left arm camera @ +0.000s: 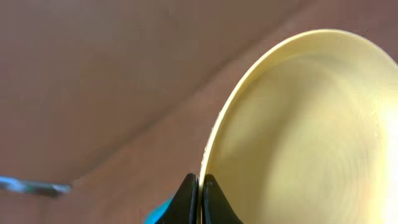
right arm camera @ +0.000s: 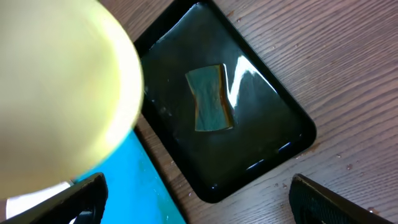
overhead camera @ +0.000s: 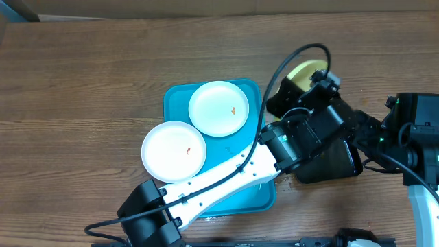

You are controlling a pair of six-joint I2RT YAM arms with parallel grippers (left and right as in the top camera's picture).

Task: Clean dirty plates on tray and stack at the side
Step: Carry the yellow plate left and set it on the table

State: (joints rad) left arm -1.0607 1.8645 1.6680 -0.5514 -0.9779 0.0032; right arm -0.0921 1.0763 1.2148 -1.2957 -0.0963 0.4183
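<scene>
The green-rimmed plate [overhead camera: 305, 71] is off the turquoise tray [overhead camera: 175, 96], held up in the air at the upper right of the overhead frame, just past the tray's right edge. It stands tilted on its edge rather than flat. In the left wrist view its rim sweeps from bottom centre up to the upper right, and its pale yellow face turns toward the right of the frame. The left gripper [left arm camera: 199, 186] is pinched tight on that rim at the bottom. The right gripper [right arm camera: 199, 190] is spread wide with nothing between its fingers, above a glossy black tray [right arm camera: 261, 137] with a greenish sponge [right arm camera: 210, 98] lying in it.

The upper white plate [overhead camera: 218, 108] lies flat, face up, on the turquoise tray. The lower white plate [overhead camera: 173, 151] also lies flat, overhanging the tray's left edge. Each shows a small orange-red smear. Everything sits on a brown wood-grain table [overhead camera: 82, 82].
</scene>
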